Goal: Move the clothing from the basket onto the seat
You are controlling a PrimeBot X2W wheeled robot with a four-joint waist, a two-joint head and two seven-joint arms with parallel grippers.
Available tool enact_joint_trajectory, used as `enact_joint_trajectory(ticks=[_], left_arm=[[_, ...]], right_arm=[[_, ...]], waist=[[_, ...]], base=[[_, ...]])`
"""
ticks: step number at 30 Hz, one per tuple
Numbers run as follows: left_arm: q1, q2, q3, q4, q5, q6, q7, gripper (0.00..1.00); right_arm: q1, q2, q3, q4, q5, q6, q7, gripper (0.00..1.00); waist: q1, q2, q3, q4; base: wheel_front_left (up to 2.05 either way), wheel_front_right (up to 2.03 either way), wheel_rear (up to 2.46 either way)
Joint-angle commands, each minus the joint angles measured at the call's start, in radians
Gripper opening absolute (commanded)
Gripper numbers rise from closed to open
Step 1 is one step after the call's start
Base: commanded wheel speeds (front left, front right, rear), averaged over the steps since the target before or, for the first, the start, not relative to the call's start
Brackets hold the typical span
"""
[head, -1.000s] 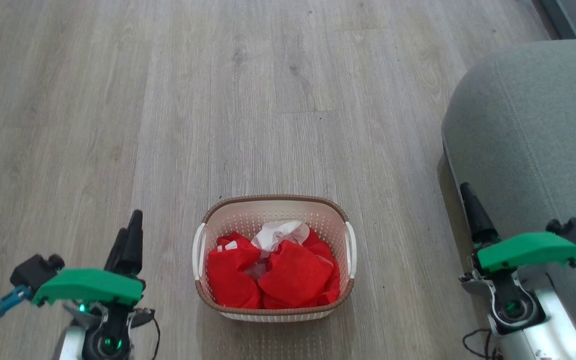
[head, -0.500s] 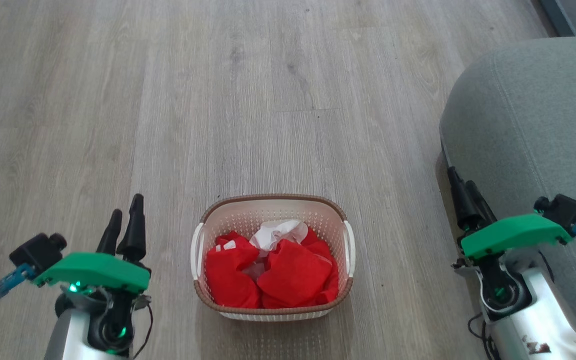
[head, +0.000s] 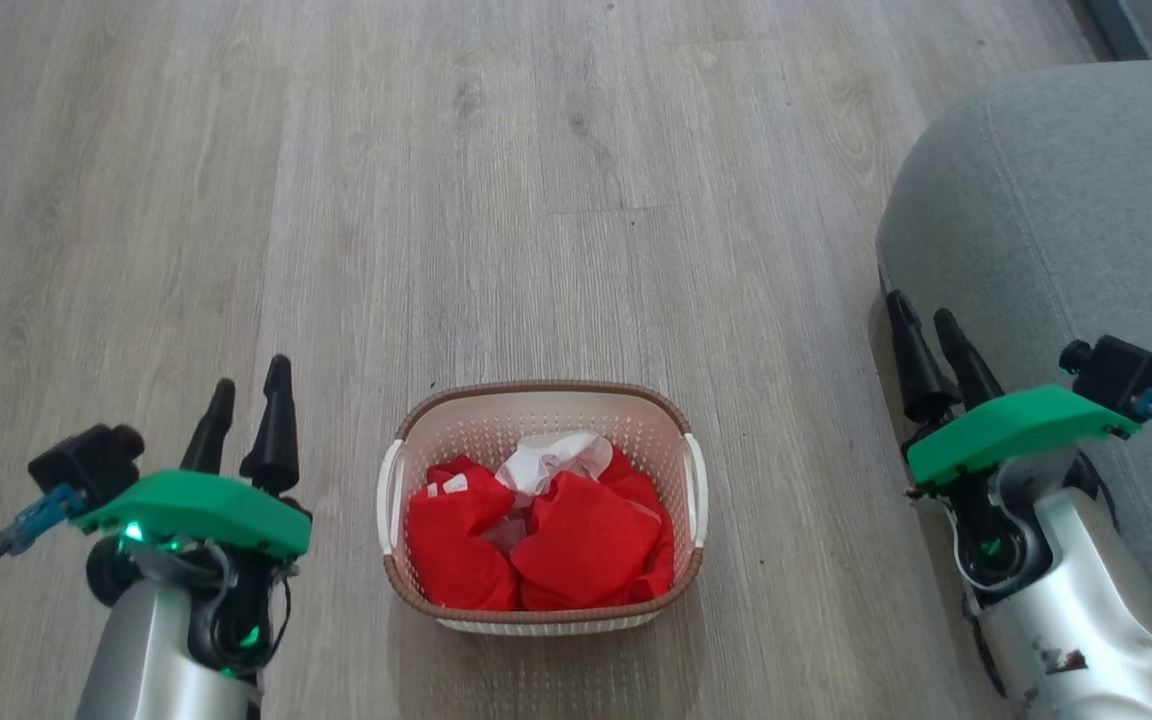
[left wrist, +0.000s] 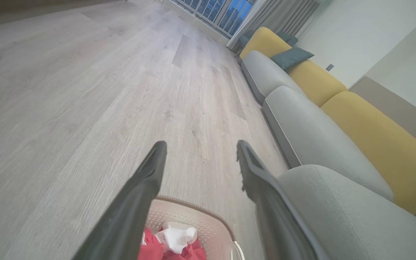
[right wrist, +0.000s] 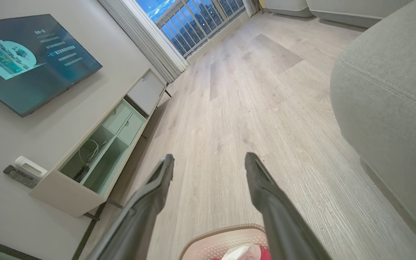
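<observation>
Floor: pale grey wood-look planks (head: 536, 200) ran from near to far and carried the basket near the middle.
Seat: the grey-green cushion (head: 1066, 220) with its stitched seam took up the right side, well apart from the basket. No garment lay on the part in view.
Arms: both silver forearms (head: 146, 650) had pushed farther out over the last second, so their fingers reached deeper into the scene. The head camera had tilted a little too, so the basket's small shift in the head view was not its own.
Meaning: this looked like an approach only just begun. Nothing had been lifted, and the whole load was yet to be moved.
Basket: cream and perforated, with a brown rim (head: 546, 388) and a white handle on each side. It stood on the floor between the two arms, somewhat nearer the left one.
Clothing: bright red garments (head: 586, 545) lay bunched inside the basket, mostly against its near wall.
White garment: a crumpled piece (head: 551, 460) sat toward the far wall, partly tucked under the red.
Left gripper: its fingers (head: 251, 375) stood apart and held nothing, to the left of the basket. In its wrist view the basket's far end showed low between them.
Right gripper: its fingers (head: 918, 307) were spread and empty, just beside the seat's left flank. Whether they touched it could not be told.
</observation>
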Motion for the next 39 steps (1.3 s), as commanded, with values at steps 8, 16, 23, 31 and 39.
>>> enact_joint_trajectory(ticks=[8, 16, 23, 31, 39], left_arm=[[-0.091, 0.025, 0.019, -0.034, 0.131, -0.007, -0.035, 1.0], [-0.111, 0.021, 0.031, -0.017, 0.227, -0.008, -0.055, 1.0], [-0.13, 0.019, 0.036, 0.004, 0.316, -0.008, -0.076, 1.0], [-0.16, 0.018, 0.044, 0.016, 0.421, -0.009, -0.102, 1.0], [-0.187, 0.016, 0.062, 0.023, 0.519, -0.01, -0.125, 1.0]], right_arm=[[-0.089, -0.022, 0.036, -0.013, -0.116, 0.0, -0.037, 1.0], [-0.12, -0.028, 0.054, 0.01, -0.193, 0.0, -0.057, 1.0], [-0.151, -0.036, 0.07, 0.037, -0.268, 0.0, -0.078, 1.0], [-0.185, -0.043, 0.086, 0.07, -0.372, 0.0, -0.105, 1.0], [-0.216, -0.056, 0.074, 0.085, -0.454, 0.0, -0.128, 1.0]], waist=[[-0.0001, 0.0, 0.007, -0.002], [-0.0001, 0.0, 0.012, -0.004], [-0.0001, 0.0, 0.017, -0.006], [-0.0001, 0.0, 0.023, -0.01], [-0.0001, 0.0, 0.03, -0.013]], base=[[0.0, 0.0, 0.0], [0.0, 0.0, 0.0], [0.0, 0.0, 0.0], [0.0, 0.0, 0.0], [0.0, 0.0, 0.0]])
